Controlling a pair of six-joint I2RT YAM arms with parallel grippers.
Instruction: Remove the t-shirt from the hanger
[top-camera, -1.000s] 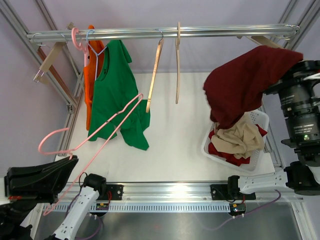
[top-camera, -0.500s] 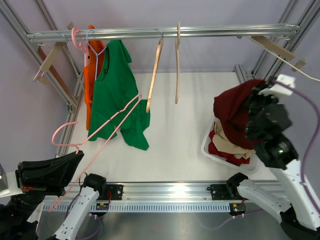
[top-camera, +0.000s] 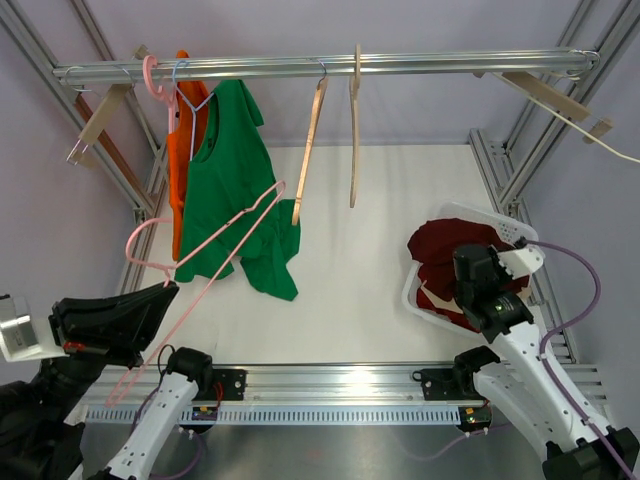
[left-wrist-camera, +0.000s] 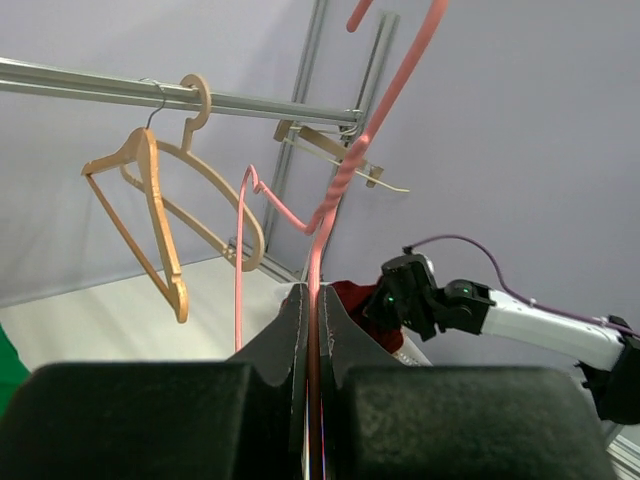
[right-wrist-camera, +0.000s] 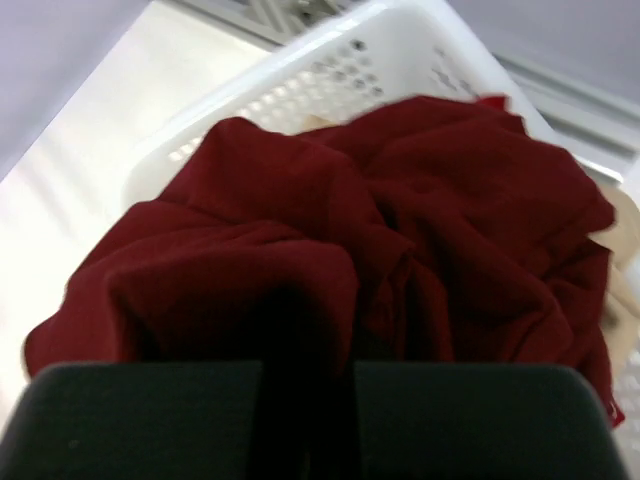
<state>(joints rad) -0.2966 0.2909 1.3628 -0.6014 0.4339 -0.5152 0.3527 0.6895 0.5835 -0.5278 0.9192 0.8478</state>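
Note:
The dark red t-shirt (top-camera: 435, 250) lies bunched in the white basket (top-camera: 480, 215) at the right, off any hanger. My right gripper (top-camera: 478, 285) is low over the basket, its fingers buried in the cloth; the right wrist view shows the t-shirt (right-wrist-camera: 400, 220) folding over the gripper (right-wrist-camera: 305, 345), which is shut on it. My left gripper (top-camera: 165, 292) at the near left is shut on the wire of a bare pink hanger (top-camera: 268, 192), held up at a slant. In the left wrist view the hanger (left-wrist-camera: 340, 185) runs up from between the closed fingers (left-wrist-camera: 290, 310).
A green t-shirt (top-camera: 235, 190) and an orange garment (top-camera: 178, 170) hang at the left of the metal rail (top-camera: 400, 64). Two bare wooden hangers (top-camera: 310, 140) (top-camera: 355, 130) hang at mid-rail. Beige cloth (right-wrist-camera: 625, 215) lies under the red shirt in the basket (right-wrist-camera: 300, 70). Frame posts stand at both sides.
My right arm has come down from high at the right, bringing the red t-shirt into the basket. My left gripper has shifted right and forward with the pink hanger.

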